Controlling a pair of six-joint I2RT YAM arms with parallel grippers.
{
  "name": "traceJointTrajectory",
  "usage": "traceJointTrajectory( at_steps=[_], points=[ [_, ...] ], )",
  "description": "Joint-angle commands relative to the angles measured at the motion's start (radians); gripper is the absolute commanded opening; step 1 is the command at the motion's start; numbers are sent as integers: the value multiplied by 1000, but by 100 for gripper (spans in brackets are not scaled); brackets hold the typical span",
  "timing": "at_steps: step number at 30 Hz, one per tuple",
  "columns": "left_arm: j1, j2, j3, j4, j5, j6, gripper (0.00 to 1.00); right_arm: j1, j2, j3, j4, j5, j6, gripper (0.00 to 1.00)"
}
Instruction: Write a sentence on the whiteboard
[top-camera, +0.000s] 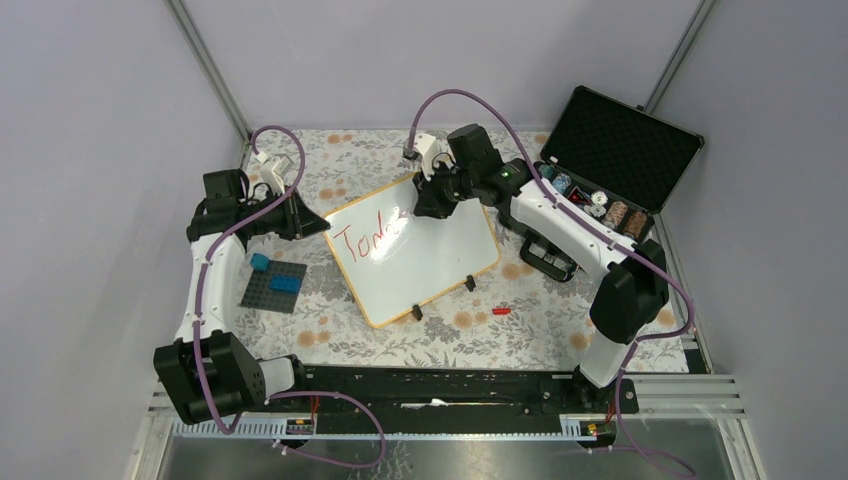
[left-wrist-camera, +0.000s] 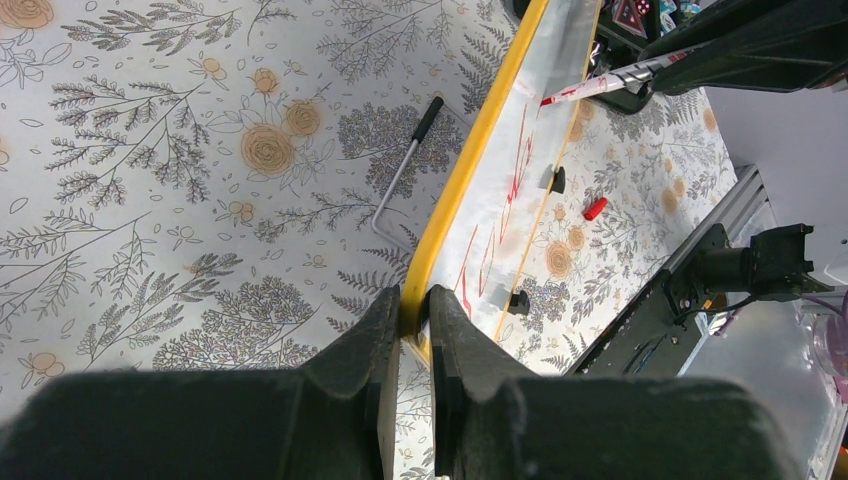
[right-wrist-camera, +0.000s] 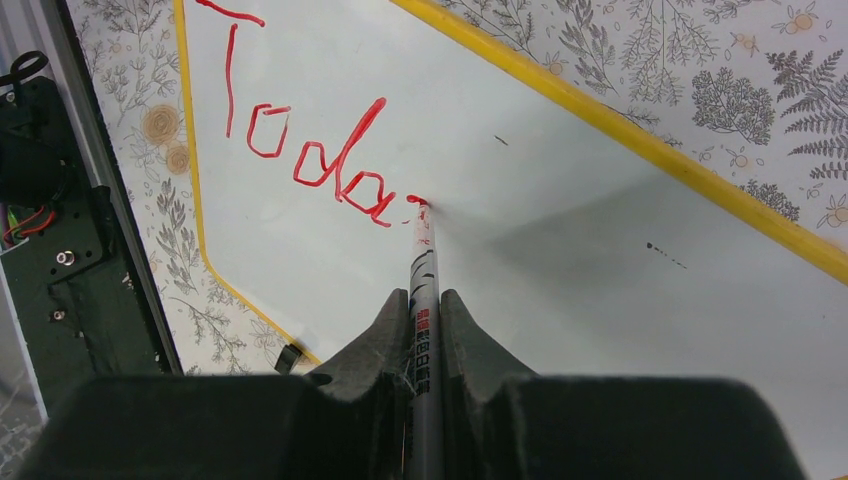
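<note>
The whiteboard (top-camera: 440, 262) lies tilted on the floral table, its yellow rim all round. Red letters of the sentence (top-camera: 365, 238) read "Toda" near its upper left; in the right wrist view the sentence (right-wrist-camera: 320, 165) ends just left of the pen tip. My right gripper (right-wrist-camera: 424, 300) is shut on a slim grey marker (right-wrist-camera: 422, 270), whose red tip touches the whiteboard (right-wrist-camera: 560, 260). My left gripper (left-wrist-camera: 412, 310) is shut on the whiteboard's yellow rim (left-wrist-camera: 455, 200) at its left corner. From above, the left gripper (top-camera: 322, 222) and right gripper (top-camera: 425, 205) flank the writing.
An open black foam-lined case (top-camera: 620, 150) with small items stands at the back right. A grey baseplate (top-camera: 262, 292) with blue bricks lies at the left. A red cap (top-camera: 501, 311) lies in front of the board. A metal support leg is behind the board.
</note>
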Motion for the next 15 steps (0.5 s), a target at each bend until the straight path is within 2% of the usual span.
traceJointTrajectory(
  at_steps=[1,15],
  points=[
    [-3,-15,-3,11,-7,11,0,-21,-14,-9,27,32,-11,0],
    [-3,-18,-5,11,-9,11,0,-20,-48,-69,29,33,-22,0]
  ],
)
